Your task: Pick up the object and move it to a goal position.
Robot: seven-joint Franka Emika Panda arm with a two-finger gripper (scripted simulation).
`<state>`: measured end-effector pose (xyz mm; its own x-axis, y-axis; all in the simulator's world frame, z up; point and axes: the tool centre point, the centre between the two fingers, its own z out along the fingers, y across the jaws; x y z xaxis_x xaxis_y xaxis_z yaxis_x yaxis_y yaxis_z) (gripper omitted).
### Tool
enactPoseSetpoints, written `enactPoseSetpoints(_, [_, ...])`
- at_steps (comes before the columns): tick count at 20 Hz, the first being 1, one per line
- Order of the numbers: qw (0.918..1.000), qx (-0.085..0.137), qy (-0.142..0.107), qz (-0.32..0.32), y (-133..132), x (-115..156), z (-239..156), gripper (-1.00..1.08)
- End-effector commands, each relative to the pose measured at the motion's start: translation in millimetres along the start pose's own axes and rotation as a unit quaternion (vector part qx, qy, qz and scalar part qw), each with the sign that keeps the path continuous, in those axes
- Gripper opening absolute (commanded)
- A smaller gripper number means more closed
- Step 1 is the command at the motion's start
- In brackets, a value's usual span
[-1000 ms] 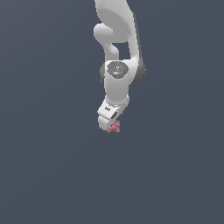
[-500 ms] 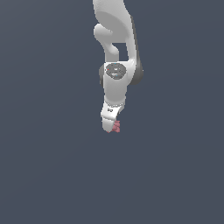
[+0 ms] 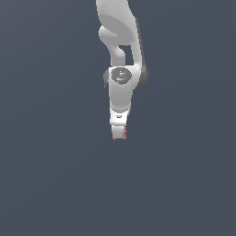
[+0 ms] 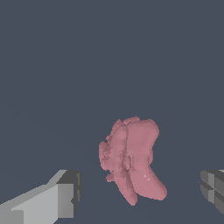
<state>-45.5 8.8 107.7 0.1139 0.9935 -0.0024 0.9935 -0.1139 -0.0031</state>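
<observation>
Object [image 4: 131, 159] first: a dusty pink-red lump of ridged lobes, lying on the flat dark grey surface [image 3: 55, 184] between the two fingers of the gripper [image 4: 140, 199] in the wrist view. Clear gaps show on both sides of it, so neither finger pad [image 4: 72, 192] touches it (the jaws stand wide, holding nothing). In the exterior view only slivers of pink [image 3: 124, 134] peek out beside the white gripper [image 3: 119, 134], which covers most of it. The white arm [image 3: 120, 87] comes down from the top of the exterior view, pointing almost straight down onto the lump.
</observation>
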Motion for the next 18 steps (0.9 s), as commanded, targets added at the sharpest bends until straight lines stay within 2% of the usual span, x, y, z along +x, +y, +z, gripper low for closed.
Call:
enactPoseSetpoints(1, [0.9997, -0.001, 0.000, -0.023, -1.4, -0.5, 1.6, 1.00])
enactPoseSetpoints(9, [0.9981, -0.002, 0.001, -0.062, -3.9, -1.4, 4.3, 1.00])
enactPoseSetpoints(18, [0.9980, -0.001, 0.001, -0.063, -4.3, -1.6, 12.7, 1.00])
